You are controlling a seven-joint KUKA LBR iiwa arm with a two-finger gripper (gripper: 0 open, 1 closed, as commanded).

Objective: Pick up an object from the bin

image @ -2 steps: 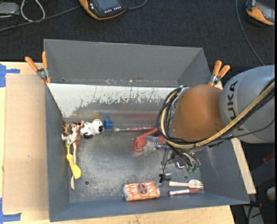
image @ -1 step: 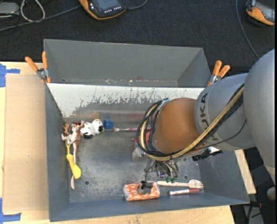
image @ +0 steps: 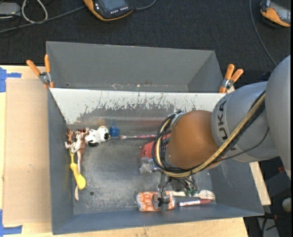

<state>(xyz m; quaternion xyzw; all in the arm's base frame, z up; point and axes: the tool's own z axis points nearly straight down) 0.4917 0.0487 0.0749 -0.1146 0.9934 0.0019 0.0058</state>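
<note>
The gripper (image: 162, 197) hangs close to the near wall of the bin (image: 131, 73), directly over the right half of a flat orange-and-white packet (image: 147, 201) that lies along that wall. From this side the cables (image: 161, 154) and the orange cover (image: 190, 137) mask the gripper. Whether it is wide or narrow cannot be told, and nothing is seen held.

Step in hand, as judged: the descent onto the packet. To do it well:
- Centre on the packet, so that closing runs across its narrow width.
- Keep clear of the near wall.
- Go down close to the bin floor, then close.
- Lift straight up; a long packet taken off-centre may tilt and slip.

Contents, counted:
- One packet, possibly with a separate red-and-white strip (image: 198, 199) at its right end.
- One yellow spoon (image: 77, 174).
- One cow toy (image: 97, 136).
- One brown figure (image: 75, 140).
- One blue-tipped stick (image: 115, 132).
- One red item (image: 148, 149).
- One small grey piece (image: 146, 168).
</note>
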